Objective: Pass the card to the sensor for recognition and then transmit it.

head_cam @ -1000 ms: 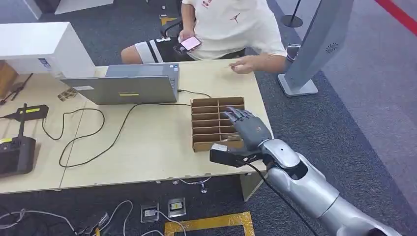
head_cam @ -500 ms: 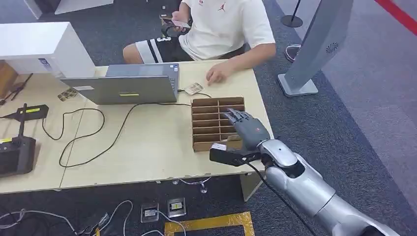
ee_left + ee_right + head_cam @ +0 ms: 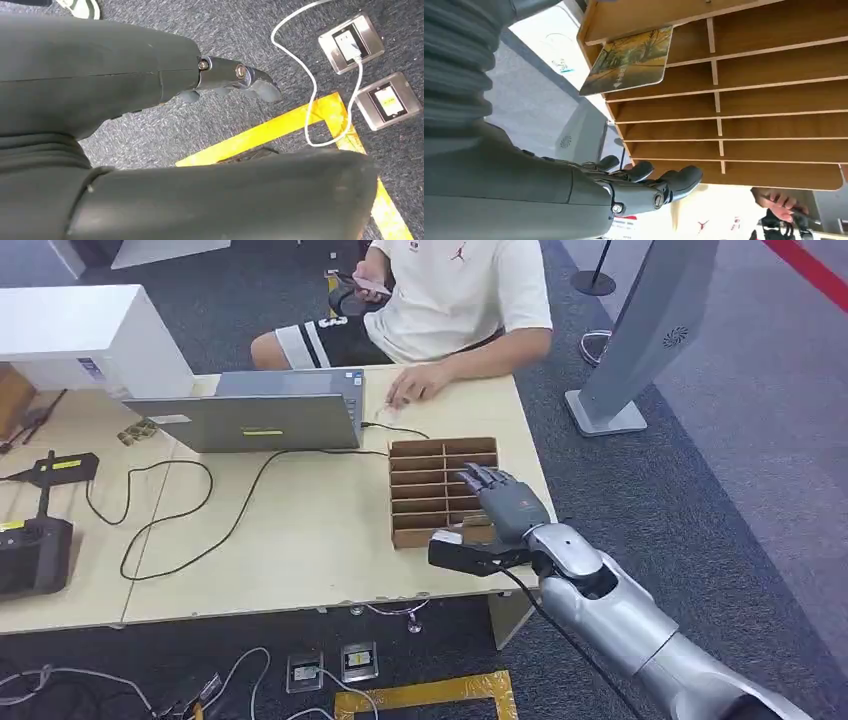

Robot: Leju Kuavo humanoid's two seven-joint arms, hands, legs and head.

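Meanwhile right hand (image 3: pixel 508 502) (empty) hovers over organizer (image 3: pixel 425 490).

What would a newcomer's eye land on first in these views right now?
Most likely the silver right arm reaching in from the lower right, its right hand over the near right part of the slotted wooden box on the table. Next, the card with an autumn-tree picture, standing in an end slot of that box in the right wrist view. Then the person seated across the table, one hand resting by the laptop.
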